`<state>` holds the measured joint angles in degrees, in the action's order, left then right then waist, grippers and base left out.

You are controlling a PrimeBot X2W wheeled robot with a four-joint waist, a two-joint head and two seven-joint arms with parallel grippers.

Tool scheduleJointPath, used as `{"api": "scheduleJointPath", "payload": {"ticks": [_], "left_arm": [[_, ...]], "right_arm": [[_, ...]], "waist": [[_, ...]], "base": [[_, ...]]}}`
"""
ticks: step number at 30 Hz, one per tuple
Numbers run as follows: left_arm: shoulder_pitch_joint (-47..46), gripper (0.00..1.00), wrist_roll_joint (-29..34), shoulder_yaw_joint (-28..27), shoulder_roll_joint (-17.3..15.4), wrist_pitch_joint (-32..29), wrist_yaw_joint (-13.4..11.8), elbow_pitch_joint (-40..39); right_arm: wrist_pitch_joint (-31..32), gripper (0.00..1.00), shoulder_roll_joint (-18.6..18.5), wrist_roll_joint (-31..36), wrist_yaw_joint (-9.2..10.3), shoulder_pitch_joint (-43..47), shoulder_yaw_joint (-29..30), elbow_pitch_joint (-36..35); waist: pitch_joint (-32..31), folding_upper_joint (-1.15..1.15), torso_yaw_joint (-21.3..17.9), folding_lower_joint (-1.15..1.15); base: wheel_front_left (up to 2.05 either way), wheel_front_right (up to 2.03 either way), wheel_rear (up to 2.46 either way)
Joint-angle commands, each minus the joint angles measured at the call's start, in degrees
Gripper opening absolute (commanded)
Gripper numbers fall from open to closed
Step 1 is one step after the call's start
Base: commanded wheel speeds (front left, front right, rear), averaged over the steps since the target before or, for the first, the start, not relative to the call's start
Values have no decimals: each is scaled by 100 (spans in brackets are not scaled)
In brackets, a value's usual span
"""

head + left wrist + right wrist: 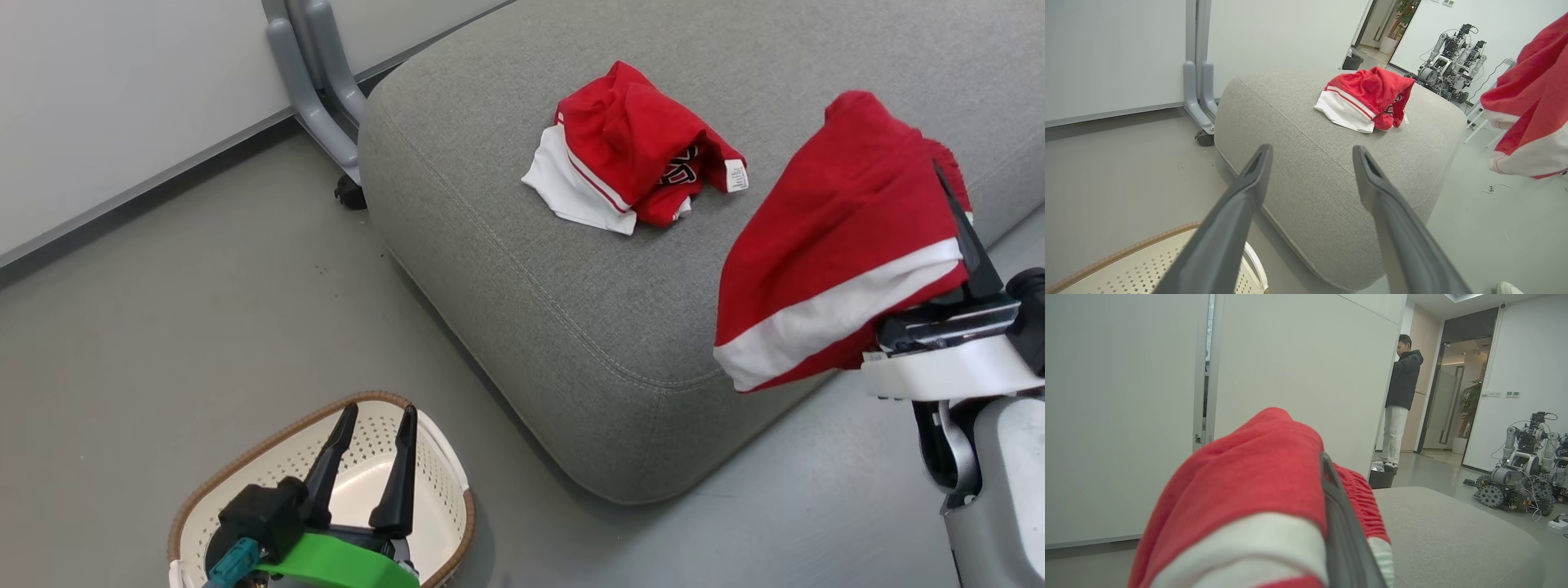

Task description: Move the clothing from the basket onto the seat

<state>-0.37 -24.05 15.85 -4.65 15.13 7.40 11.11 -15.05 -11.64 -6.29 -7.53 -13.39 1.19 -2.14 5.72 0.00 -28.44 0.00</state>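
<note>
Gripping garment (841, 237) tight in right gripper (939, 175) over right edge of seat (531, 269); holding left gripper (380, 408) spread over basket (445, 482); second garment (637, 139) on seat.

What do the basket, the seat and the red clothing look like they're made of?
Basket: probably moulded plastic, matte cream, with rows of punched holes. Seat: grey woven upholstery, matte, with a visible weave and stitched seams. Red clothing: soft fabric, perhaps knit; it crumples and drapes.
</note>
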Motion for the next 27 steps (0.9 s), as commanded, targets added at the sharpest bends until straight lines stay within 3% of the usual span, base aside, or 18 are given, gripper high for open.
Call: {"api": "scheduleJointPath", "payload": {"ticks": [1, 15, 22, 27], "left_arm": [[78, 100, 64, -25, -24, 1, 14, -45], [-1027, 100, 295, 635, -491, 1, 14, -261], [-1747, 100, 423, 1169, -799, 0, 14, -275], [-2108, 100, 385, 1396, -964, 0, 14, -261]], "right_arm": [[-18, 0, -56, 33, 8, -156, -27, -14], [-18, 0, -809, -91, 8, -2013, 768, 29], [-19, 0, -1149, -209, 8, -3128, 1219, 508], [-18, 0, -1086, -208, 8, -3724, 1544, 1082]], "waist": [[82, 0, -24, 0], [1794, 0, 787, 0], [2673, 0, 1224, 0], [3115, 0, 1454, 0]], "base": [[0, 0, 0], [0, 0, 0], [0, 0, 0], [0, 0, 0]]}}
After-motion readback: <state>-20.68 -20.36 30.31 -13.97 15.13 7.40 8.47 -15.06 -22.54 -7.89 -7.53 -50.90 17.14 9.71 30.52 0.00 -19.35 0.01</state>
